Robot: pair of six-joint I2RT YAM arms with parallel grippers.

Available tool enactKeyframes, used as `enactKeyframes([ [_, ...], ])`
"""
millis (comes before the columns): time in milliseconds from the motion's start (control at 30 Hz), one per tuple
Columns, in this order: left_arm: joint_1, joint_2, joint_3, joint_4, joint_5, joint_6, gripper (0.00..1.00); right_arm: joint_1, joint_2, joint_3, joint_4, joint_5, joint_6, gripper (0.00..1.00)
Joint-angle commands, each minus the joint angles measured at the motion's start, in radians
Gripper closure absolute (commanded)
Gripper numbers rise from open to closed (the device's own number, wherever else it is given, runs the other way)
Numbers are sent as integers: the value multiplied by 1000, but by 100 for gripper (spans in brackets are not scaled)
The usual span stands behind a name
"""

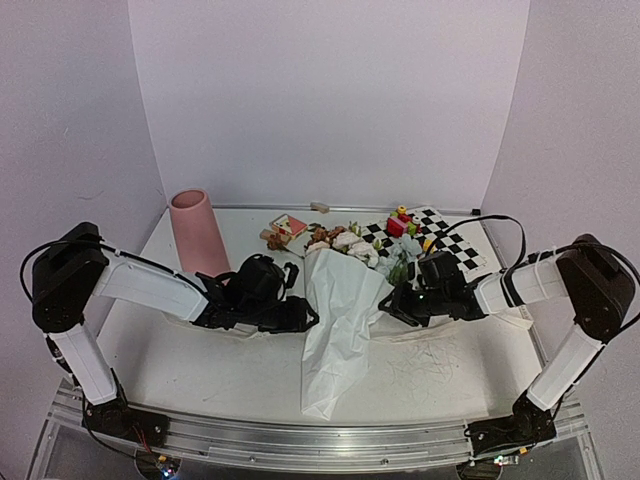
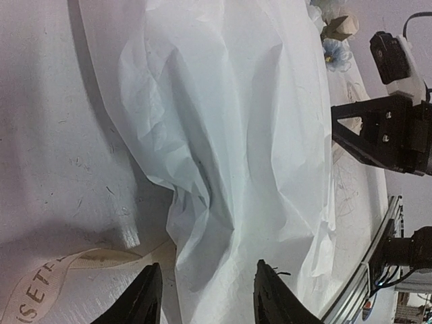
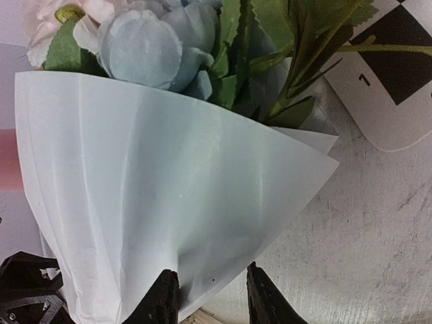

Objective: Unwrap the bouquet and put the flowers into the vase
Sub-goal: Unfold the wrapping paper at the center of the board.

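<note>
The bouquet (image 1: 335, 320) lies in mid-table, its white paper (image 2: 229, 135) still folded round the stems. The flowers (image 1: 345, 245) stick out of the far end; blue and pale pink roses (image 3: 155, 47) with green leaves show in the right wrist view. The pink vase (image 1: 197, 232) stands upright at the back left. My left gripper (image 2: 206, 287) is at the paper's left side, jaws apart, with crumpled paper lying between the fingertips. My right gripper (image 3: 206, 290) is at the right side, jaws apart astride the paper's lower edge. A cream ribbon (image 2: 54, 270) lies loose on the table by the left fingers.
A black-and-white checkered mat (image 1: 445, 238) lies at the back right with small colourful toy blocks (image 1: 400, 222) on it. More small items (image 1: 285, 230) sit behind the bouquet. A metal rail (image 1: 300, 440) runs along the near edge. White walls close in the table.
</note>
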Motion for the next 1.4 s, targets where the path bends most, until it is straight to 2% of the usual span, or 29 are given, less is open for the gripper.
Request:
enactKeyframes([
  [0,0,23,43,31,11,16,56,2,12,26,-9,25,-15,67],
  [233,-1,73,40,29,-2,2,70,1,25,82,-88,70,-85,84],
  [600,-2,95,25,26,-6,7,87,-2,-20,137,-195,185,-195,95],
  [933,-49,137,82,26,20,7,89,-29,-37,180,-251,237,-269,94],
  [1100,-69,161,112,26,20,0,88,-37,-71,186,-273,239,-306,90],
  [1233,-71,175,124,26,14,1,87,-37,-117,184,-287,197,-328,85],
  [1367,-71,183,125,26,-11,6,84,-37,-148,182,-289,60,-330,82],
])
